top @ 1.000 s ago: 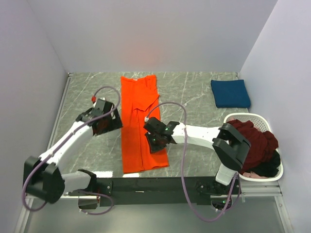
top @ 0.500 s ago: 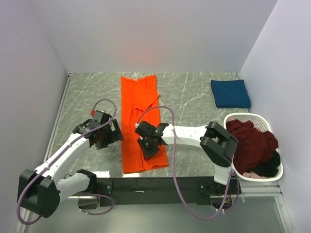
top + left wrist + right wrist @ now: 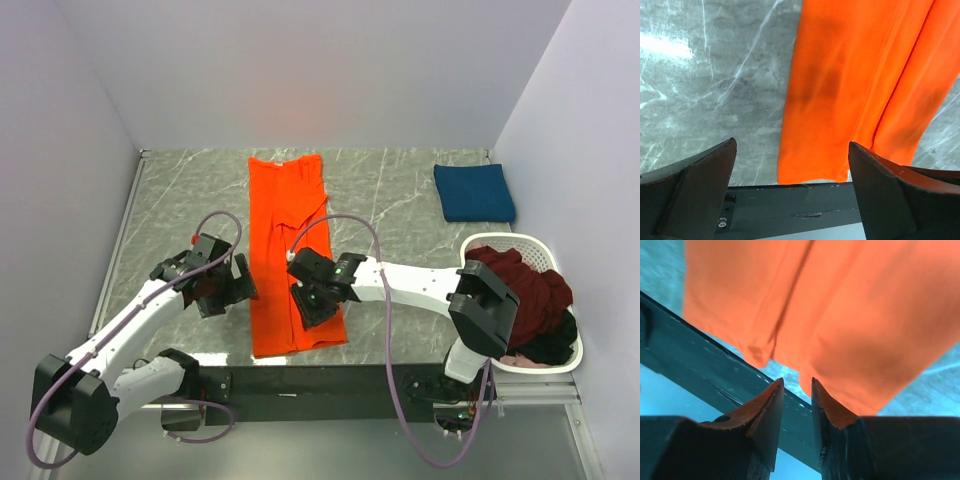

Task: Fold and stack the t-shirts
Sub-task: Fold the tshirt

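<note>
The bright orange t-shirt (image 3: 285, 230) lies flat on the marble table as a long strip folded lengthwise, its hem at the near edge. It also shows in the left wrist view (image 3: 850, 85) and the right wrist view (image 3: 840, 305). My left gripper (image 3: 232, 285) (image 3: 790, 145) is wide open and empty, just left of the shirt's near part. My right gripper (image 3: 318, 300) (image 3: 797, 381) hovers over the shirt's near right part with its jaws a narrow gap apart and nothing between them. The navy t-shirt (image 3: 474, 192) lies folded at the back right.
A white oval basket (image 3: 500, 242) at the right edge holds a dark maroon shirt (image 3: 520, 290) and a black one (image 3: 555, 345). A black rail (image 3: 330, 378) runs along the table's near edge, just below the orange shirt's hem. Walls close in on the left, back and right.
My left gripper has moved nearer and closer to the shirt's left edge. My right gripper slid left and nearer over the shirt, then slightly back right. The shirt has not moved.
</note>
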Available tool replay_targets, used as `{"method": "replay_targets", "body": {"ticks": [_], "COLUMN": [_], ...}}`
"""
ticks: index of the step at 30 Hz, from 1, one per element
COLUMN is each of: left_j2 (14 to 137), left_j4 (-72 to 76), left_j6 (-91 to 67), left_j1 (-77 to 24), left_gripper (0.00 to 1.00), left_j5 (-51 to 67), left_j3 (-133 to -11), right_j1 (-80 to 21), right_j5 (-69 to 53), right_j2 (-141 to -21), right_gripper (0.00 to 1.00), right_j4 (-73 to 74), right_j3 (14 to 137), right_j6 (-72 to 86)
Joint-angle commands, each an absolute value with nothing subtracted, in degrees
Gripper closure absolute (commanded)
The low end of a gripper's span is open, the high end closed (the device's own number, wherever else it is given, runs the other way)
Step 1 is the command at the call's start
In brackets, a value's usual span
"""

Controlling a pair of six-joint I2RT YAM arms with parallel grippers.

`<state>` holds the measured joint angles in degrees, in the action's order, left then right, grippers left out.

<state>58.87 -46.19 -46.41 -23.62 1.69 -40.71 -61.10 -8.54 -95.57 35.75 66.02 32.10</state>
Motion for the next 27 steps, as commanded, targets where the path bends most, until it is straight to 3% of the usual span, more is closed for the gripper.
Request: {"method": "replay_targets", "body": {"ticks": [1,9,27], "left_j2": [57.3,56.4,52.1], "left_j4": [-47.4,-47.9,-50.6], "left_j6": [-47.7,-48.3,-51.6], "left_j1": [-24.1,-24.3,-24.3], "left_gripper": [0.00,0.01,0.02], "left_j5": [1.8,0.3,-5.8], "left_j3": [-40.3,-40.3,-41.7], "right_j1": [-63.2,-68.5,-68.9], "right_j5": [-3.8,1.2,1.1], "right_j2": [-94.7,-101.2,-106.9], "right_gripper": [0.64,0.66,0.68], "right_j4": [39.6,44.6,43.7], "right_j3": [66.4,73.5,71.7], "right_j6": [31.8,29.4,29.9]}}
